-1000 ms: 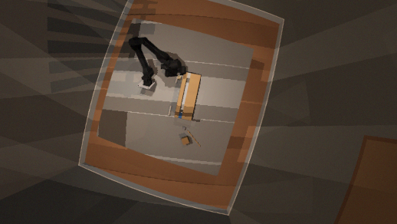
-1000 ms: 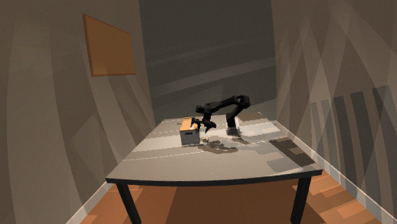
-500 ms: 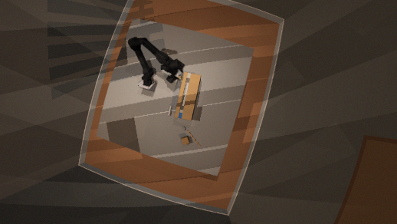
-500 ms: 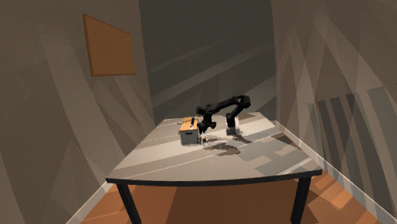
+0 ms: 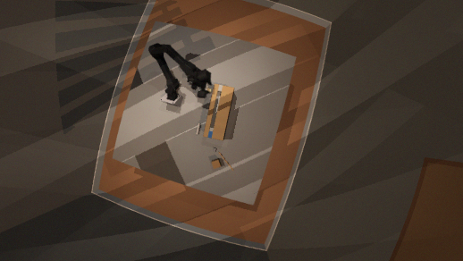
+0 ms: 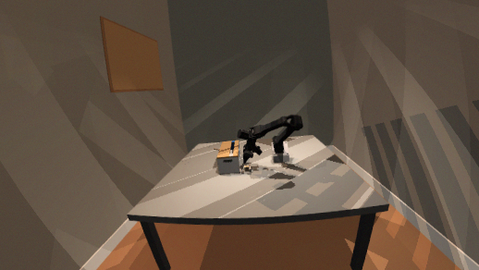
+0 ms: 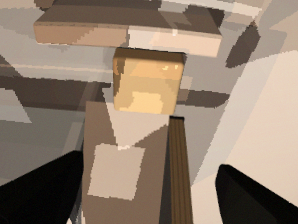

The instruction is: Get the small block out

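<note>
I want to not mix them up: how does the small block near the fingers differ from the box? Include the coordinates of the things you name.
The small block [image 5: 208,90] [image 6: 248,168] [image 7: 148,82] is much smaller than the box [image 5: 226,107] [image 6: 228,165] [image 7: 180,170]. The small block looks plain yellow-tan; the box has a grey side with a dark slot. Both show tan surfaces.

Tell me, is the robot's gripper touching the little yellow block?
Apart. The wrist view shows it: the open gripper has a black finger on each side, and a gap shows between each and the block.

Beyond the block [image 5: 208,89] [image 6: 248,168] [image 7: 148,84], a pale bar [image 7: 172,42] limits the free room.
</note>
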Controlling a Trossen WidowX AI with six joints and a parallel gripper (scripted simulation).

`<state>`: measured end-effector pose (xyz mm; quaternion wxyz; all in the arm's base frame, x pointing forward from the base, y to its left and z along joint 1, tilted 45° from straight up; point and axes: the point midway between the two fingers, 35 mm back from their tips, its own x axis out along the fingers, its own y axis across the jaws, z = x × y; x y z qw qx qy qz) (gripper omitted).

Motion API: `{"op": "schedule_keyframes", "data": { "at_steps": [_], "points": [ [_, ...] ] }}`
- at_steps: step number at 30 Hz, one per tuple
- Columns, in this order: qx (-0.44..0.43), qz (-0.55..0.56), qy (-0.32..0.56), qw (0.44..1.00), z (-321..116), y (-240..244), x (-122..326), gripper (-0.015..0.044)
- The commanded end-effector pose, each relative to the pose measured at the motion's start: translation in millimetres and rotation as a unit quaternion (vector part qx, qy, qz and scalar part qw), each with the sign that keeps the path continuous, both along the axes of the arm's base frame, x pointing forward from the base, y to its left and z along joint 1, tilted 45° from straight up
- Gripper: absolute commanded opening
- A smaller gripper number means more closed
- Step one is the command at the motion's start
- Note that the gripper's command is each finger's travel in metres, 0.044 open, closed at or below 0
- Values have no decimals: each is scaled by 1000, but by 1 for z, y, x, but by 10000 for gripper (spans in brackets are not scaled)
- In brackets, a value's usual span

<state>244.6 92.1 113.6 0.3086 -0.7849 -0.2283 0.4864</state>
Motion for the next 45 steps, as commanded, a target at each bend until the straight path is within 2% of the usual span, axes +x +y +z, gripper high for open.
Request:
{"op": "schedule_keyframes", "data": {
  "at_steps": [1,40,45],
  "points": [
    [-6,5,-7,1000,-2,0,0,285],
    [-4,5,-7,1000,-46,40,4,285],
    [-4,5,-7,1000,-46,40,4,154]
  ]
}}
